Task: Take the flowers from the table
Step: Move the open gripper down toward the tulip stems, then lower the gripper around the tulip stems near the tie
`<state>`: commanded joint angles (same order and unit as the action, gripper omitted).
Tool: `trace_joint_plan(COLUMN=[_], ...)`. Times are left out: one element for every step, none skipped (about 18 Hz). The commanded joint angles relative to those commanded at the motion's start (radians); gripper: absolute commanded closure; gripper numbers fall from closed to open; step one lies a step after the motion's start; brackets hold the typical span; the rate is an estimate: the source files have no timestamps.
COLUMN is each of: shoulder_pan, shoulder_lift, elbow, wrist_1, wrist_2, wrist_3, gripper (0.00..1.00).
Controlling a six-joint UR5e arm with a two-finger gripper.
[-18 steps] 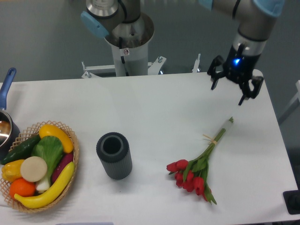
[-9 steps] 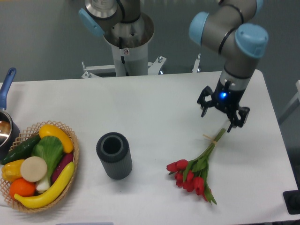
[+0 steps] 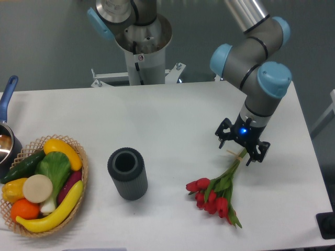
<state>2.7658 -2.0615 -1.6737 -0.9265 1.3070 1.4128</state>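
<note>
The flowers (image 3: 215, 192), a small bunch of red tulips with green leaves, lie on the white table (image 3: 172, 120) at the right front. Their thin stems run up and to the right, tied with pale string. My gripper (image 3: 241, 150) hangs open right over the upper end of the stems, one finger on each side of them. The stem tips are hidden under the gripper. I cannot tell whether the fingers touch the table.
A dark ribbed cylinder vase (image 3: 127, 173) stands upright left of the flowers. A wicker basket (image 3: 78, 157) of plastic fruit and vegetables sits at the front left. A pot with a blue handle (image 3: 8, 94) shows at the left edge. The arm's base (image 3: 141, 42) stands behind the table.
The gripper has come down and leftward from the back right of the table to above the upper stems. It stays open. The flowers have not moved.
</note>
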Motion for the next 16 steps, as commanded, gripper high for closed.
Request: trace_joint_plan(shoulder_pan=[0.002,0.002,0.002,0.000,0.000,-0.005,-0.009,-0.014,-0.015,-0.015,-0.015,-0.015,-0.015,-0.015,-0.017,-0.017], shoulder_lift=[-0.012,-0.020,-0.029,-0.034,-0.038,-0.043,-0.048,-0.054,-0.057,-0.061,-0.065,-0.065,-0.066,-0.066,-0.069,-0.072], elbow=[0.008,0.011,0.009,0.009,0.008,0.009,0.009,0.009,0.011,0.011,0.012,0.011,0.011,0.011,0.011,0.012], wrist_1=[0.006,0.011,0.011,0.012,0.014,0.014,0.015,0.017,0.017,0.017,0.017,0.017,0.020,0.021,0.023,0.025], wrist_2=[0.000,0.000,0.000,0.000,0.000,0.000,0.000,0.000,0.000,0.000,0.000,0.000,0.000,0.000,0.002,0.002], wrist_3=[0.000,-0.002,-0.003,-0.005,-0.006,-0.009,-0.011,-0.011,-0.011,-0.011,-0.009,-0.008,-0.009,-0.009,-0.009,-0.009], gripper=[0.00,0.00,0.00,0.00,0.00,0.00,0.00,0.00,0.00,0.00,0.00,0.00,0.00,0.00,0.00,0.01])
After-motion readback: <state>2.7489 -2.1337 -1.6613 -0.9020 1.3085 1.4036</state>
